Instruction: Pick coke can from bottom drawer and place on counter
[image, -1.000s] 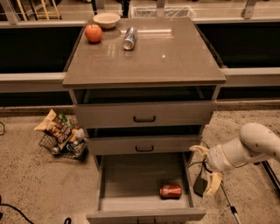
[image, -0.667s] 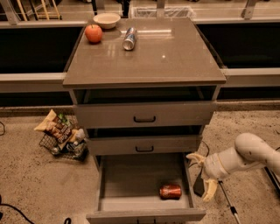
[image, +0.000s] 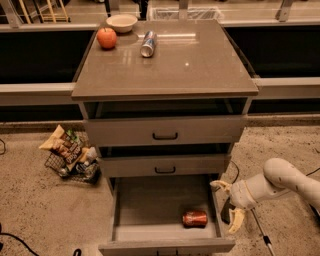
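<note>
Gripper (image: 229, 204) hangs just outside the right wall of the bottom drawer (image: 150, 205), its two pale fingers spread wide with nothing between them. Over the last second it sinks lower and edges in toward the drawer, so the reach looks underway, with no grasp yet. Close by, the coke can (image: 195, 218) lies on its side near the drawer's front right corner. Behind, the white arm (image: 280, 180) comes in low from the right, wrist turned toward the cabinet, well below the counter (image: 170, 65)
</note>
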